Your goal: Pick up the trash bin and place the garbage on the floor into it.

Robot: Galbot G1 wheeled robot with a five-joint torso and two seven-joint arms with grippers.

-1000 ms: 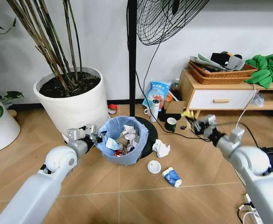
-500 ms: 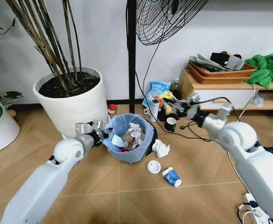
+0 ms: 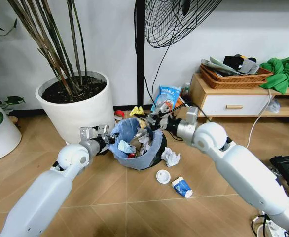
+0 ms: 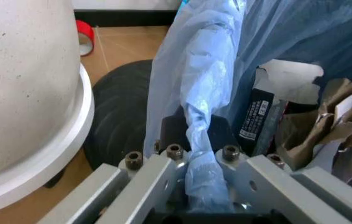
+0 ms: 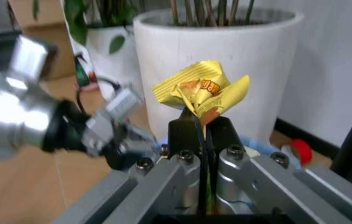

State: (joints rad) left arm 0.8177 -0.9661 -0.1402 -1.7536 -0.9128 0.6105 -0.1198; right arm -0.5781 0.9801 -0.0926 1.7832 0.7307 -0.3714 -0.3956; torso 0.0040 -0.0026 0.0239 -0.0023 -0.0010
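Observation:
The trash bin, dark and lined with a light blue bag, hangs tilted and holds several paper scraps. My left gripper is shut on its rim and bag edge. My right gripper hovers over the bin's far rim, shut on a yellow wrapper. On the floor, right of the bin, lies more garbage: crumpled white paper, a small white cup and a blue-white carton.
A large white plant pot stands just behind my left gripper. A black fan pole rises behind the bin. A low wooden cabinet with a basket is at the right, with cables on the floor before it. A red tape roll lies near the wall.
My right gripper has swung left from in front of the cabinet to above the bin, carrying the yellow wrapper. The left gripper has raised and tilted the bin a little.

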